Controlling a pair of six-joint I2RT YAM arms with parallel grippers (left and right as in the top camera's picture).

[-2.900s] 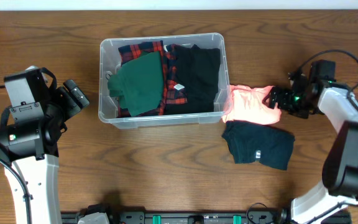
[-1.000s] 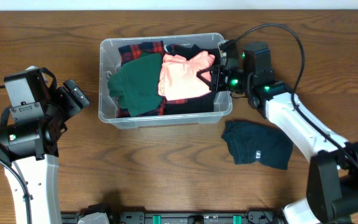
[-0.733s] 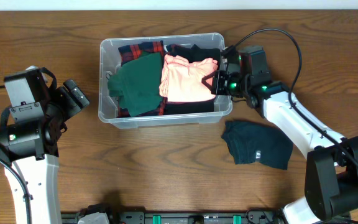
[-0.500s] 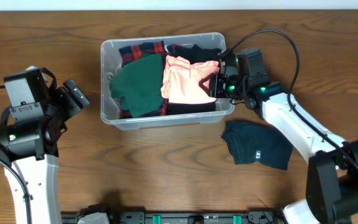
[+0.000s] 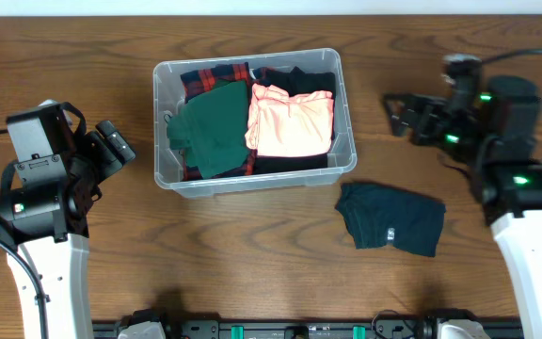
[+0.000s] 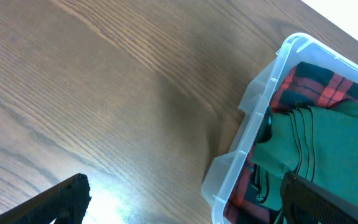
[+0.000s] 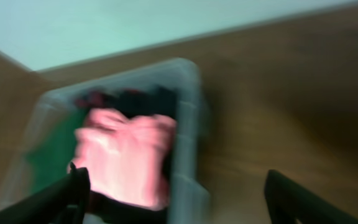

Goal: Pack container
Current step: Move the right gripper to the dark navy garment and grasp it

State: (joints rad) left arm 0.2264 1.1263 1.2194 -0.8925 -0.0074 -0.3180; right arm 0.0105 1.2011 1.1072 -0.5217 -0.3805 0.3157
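The container (image 5: pixel 252 181) sits on the wooden table (image 5: pixel 252 273), at the back and near the middle. It is nearly full. Inside are a red and black checked cloth (image 5: pixel 215 73), a green top (image 5: pixel 213 127), a black cloth (image 5: pixel 299 79) and a pink top (image 5: pixel 292 121) lying on the pile. One dark shirt (image 5: pixel 390 218) is not packed yet. It lies flat on the table, in front of the container's right corner. The right gripper (image 5: pixel 398 115) hangs to the right of the container, apart from it, with its fingers spread wide and nothing in them. The left gripper (image 5: pixel 120 149) waits on the left side, also with fingers spread and empty. I think the job now is to fetch the dark shirt. The right arm would need to go down to it, pinch a fold, lift it over the rim and drop it on top.
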